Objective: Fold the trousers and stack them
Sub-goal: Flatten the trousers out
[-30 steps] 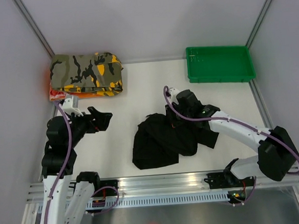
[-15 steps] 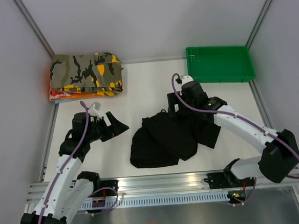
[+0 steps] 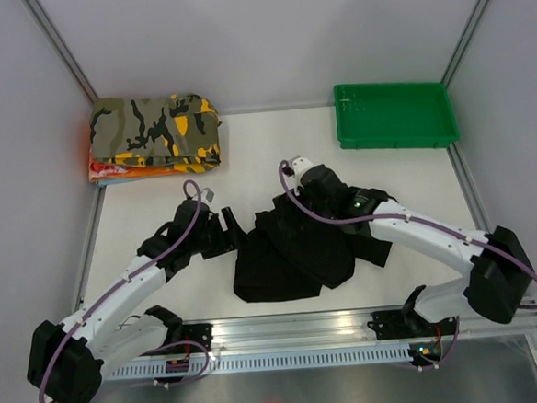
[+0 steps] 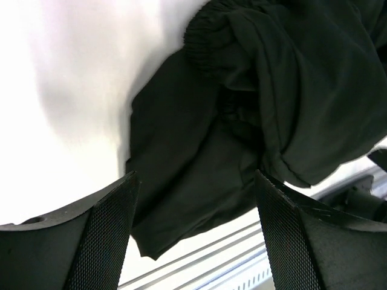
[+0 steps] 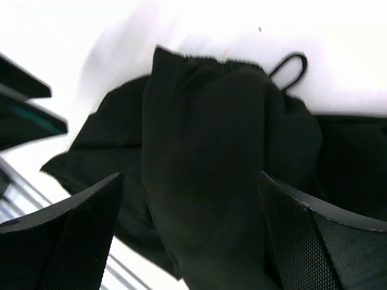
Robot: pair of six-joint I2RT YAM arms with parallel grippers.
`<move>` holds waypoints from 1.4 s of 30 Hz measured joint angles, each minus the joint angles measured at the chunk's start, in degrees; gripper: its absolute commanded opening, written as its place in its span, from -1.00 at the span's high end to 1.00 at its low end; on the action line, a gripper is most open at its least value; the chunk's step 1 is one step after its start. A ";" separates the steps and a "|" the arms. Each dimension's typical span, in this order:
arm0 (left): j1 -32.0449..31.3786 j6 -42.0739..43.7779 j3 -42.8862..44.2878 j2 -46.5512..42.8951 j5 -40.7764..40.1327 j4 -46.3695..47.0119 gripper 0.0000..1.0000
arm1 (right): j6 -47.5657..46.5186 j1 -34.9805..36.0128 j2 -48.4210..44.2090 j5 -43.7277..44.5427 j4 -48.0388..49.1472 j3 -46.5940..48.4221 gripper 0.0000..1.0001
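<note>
The black trousers [image 3: 295,255] lie crumpled in a heap on the white table, near its front middle. My left gripper [image 3: 230,237] hovers at the heap's left edge, open. In the left wrist view its fingers [image 4: 103,235] stand wide apart above the trousers [image 4: 266,96], with nothing held. My right gripper [image 3: 290,217] hangs over the upper part of the heap, also open. In the right wrist view the trousers [image 5: 217,139] fill the gap between its spread fingers [image 5: 320,235], and a drawstring loop [image 5: 291,65] sticks out at the elastic waistband.
A folded camouflage garment [image 3: 153,131] lies on something orange at the back left corner. A green tray [image 3: 393,114] sits at the back right. A metal rail [image 3: 296,333] runs along the near edge, just in front of the heap. Walls close both sides.
My right gripper has opened and let go of the trousers. My left arm has swung right and forward to the heap's left edge, jaws narrowing slightly.
</note>
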 measured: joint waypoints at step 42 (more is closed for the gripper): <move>-0.13 1.73 -0.76 15.67 -2.78 11.19 -0.61 | 23.12 -12.00 -29.88 40.35 -29.11 -8.07 0.59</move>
